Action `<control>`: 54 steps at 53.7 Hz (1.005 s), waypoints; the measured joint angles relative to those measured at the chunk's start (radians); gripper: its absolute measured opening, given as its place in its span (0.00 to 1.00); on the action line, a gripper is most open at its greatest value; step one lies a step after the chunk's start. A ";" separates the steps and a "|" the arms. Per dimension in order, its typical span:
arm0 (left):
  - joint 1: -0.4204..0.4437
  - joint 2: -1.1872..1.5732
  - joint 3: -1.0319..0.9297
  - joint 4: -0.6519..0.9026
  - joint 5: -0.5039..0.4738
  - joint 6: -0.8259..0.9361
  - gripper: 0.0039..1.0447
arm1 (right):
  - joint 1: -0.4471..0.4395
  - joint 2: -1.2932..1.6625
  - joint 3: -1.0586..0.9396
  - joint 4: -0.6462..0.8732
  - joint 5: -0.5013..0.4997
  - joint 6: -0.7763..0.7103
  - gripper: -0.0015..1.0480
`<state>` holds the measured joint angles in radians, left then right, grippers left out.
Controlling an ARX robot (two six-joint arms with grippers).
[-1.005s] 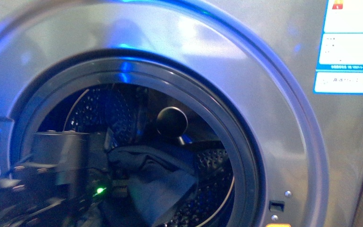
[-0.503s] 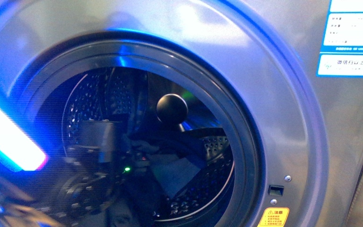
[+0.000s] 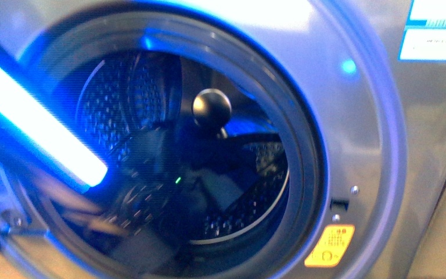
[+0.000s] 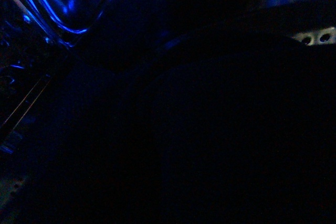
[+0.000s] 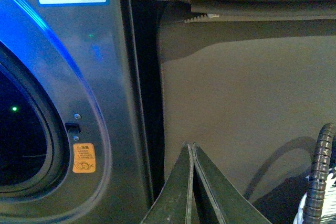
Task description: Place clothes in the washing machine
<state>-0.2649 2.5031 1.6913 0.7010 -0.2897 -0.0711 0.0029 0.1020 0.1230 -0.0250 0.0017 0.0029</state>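
With the right gripper (image 5: 191,153) pressed closed on nothing and the left's state hidden in the dark lower-left drum, the clothes (image 3: 220,174) may snag on the washing machine (image 3: 348,116) rim, dragging 1 fold out.

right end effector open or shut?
Shut and empty: in the right wrist view the right end effector has both fingers pressed together, beside the washing machine.

The washing machine (image 3: 360,116) is a silver-grey front-loader with a round, dark-rimmed opening, a perforated steel drum (image 3: 122,99), a yellow warning sticker at its lower right and a blue-white label at its upper right. The clothes (image 3: 220,174), dark and soft, lie inside the drum against its lower right wall, blurred and dim under blue light.
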 joint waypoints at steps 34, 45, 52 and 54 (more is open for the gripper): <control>0.013 -0.007 -0.063 0.005 0.027 0.026 0.80 | 0.000 -0.058 -0.073 0.015 0.000 0.000 0.02; 0.012 -0.151 -0.290 0.134 0.073 0.026 0.93 | 0.000 -0.096 -0.117 0.021 0.000 0.000 0.02; 0.012 -0.265 -0.450 0.187 0.107 0.023 0.94 | 0.000 -0.097 -0.117 0.021 0.000 0.000 0.02; 0.012 -0.291 -0.492 0.206 0.116 0.024 0.94 | 0.000 -0.098 -0.117 0.021 0.000 0.000 0.02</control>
<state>-0.2531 2.2120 1.1988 0.9066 -0.1738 -0.0475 0.0025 0.0044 0.0059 -0.0036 0.0013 0.0025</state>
